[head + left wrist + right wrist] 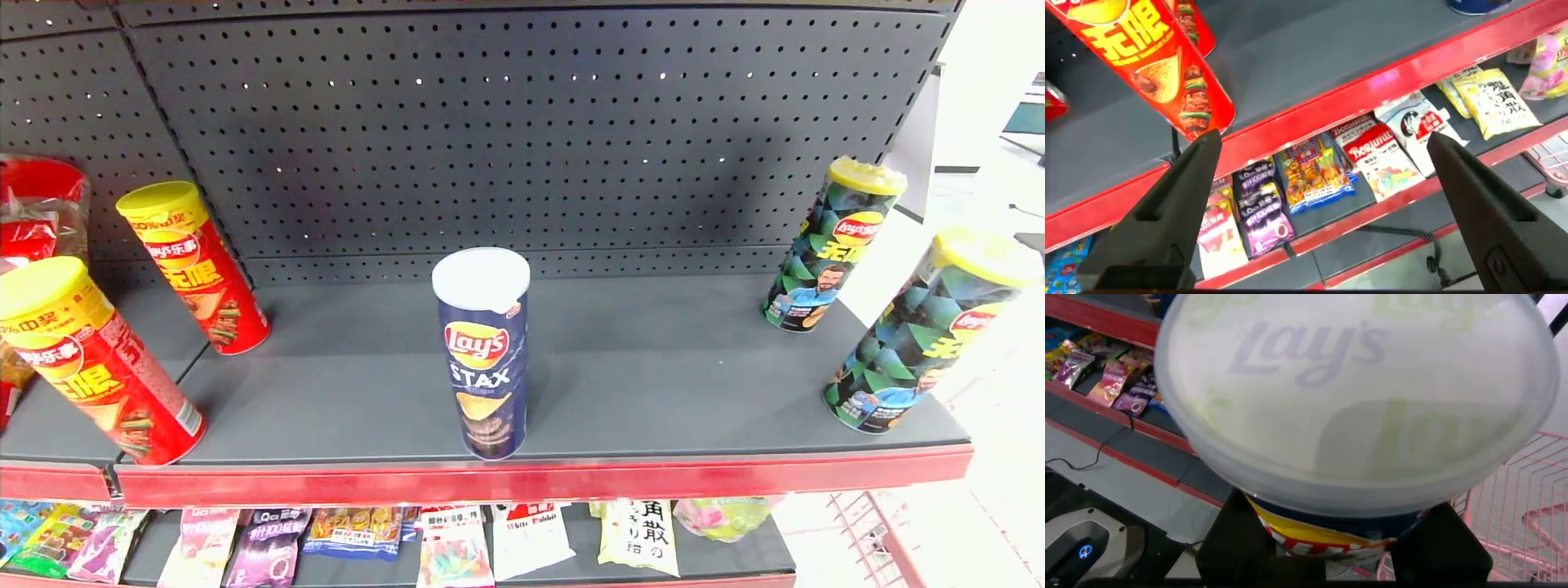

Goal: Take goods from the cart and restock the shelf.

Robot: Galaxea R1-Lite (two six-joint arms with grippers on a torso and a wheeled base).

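A chip can with a pale translucent lid and a blue and yellow body is held in my right gripper, whose dark fingers are shut on its sides. My left gripper hangs open in front of the shelf's red front edge, with nothing between its fingers. On the grey shelf a dark blue can with a white lid stands upright at front centre. Two red cans stand at the left and two black-green cans at the right.
Snack bags lie in a row on the lower shelf, also seen as bags in the left wrist view. A pink wire cart is beside the held can. Open shelf space lies between the blue can and the side cans.
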